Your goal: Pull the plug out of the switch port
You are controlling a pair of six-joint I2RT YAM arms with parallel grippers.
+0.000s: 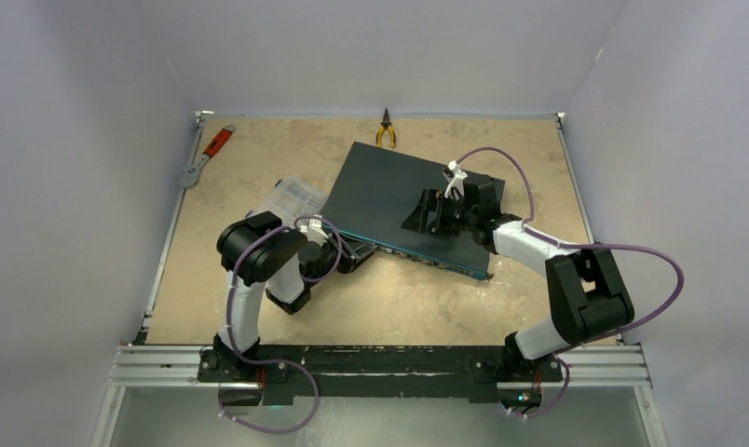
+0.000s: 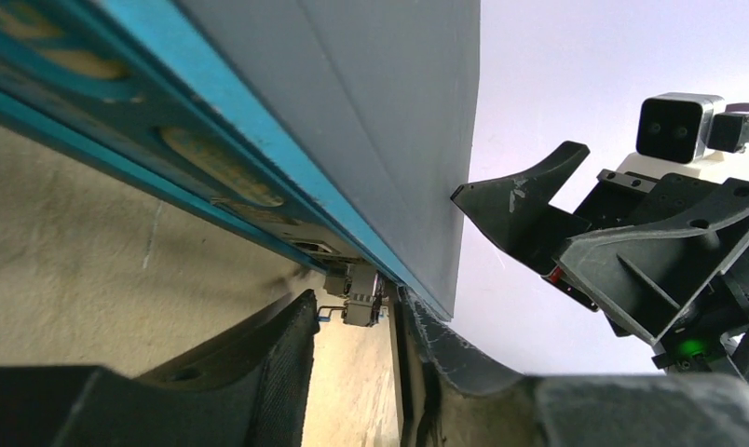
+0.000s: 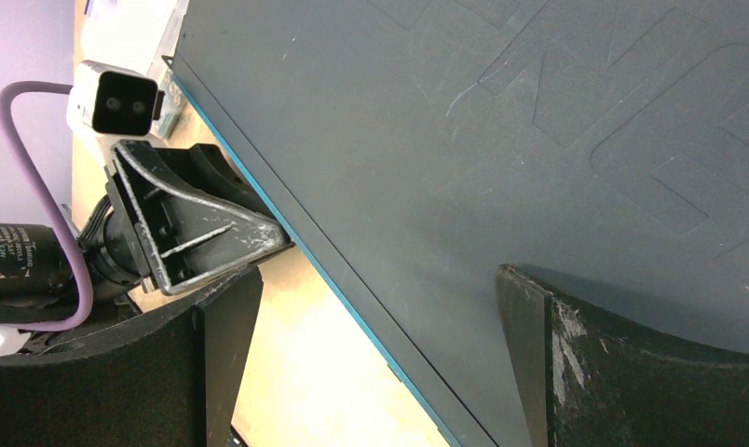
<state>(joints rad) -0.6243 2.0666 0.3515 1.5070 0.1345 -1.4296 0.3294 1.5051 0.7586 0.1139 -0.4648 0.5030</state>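
The left tool (image 2: 354,321) is closing, its two fingers (image 2: 278,358) lying one on each side of a small grey plug (image 2: 357,296), and a thin gap is showing on both sides, so it is not gripping the plug. The plug is sitting in a port of the blue-edged front face of the switch (image 2: 352,93), just in front of the fingertips. The right tool (image 3: 378,279) is standing wide open and holding nothing; one finger is hanging over the dark top of the switch near its front edge, the other also over the top. Whether it is touching the top, I cannot tell. From above, the switch is lying slanted in the middle of the desk, with the left tool at its near long face and the right tool above it. A clear plastic box (image 1: 296,196) is lying just beside the switch's left corner, close behind the left arm. Yellow-handled pliers (image 1: 386,130) and a red-handled wrench (image 1: 208,154) are lying near the far edge, well apart from both tools.
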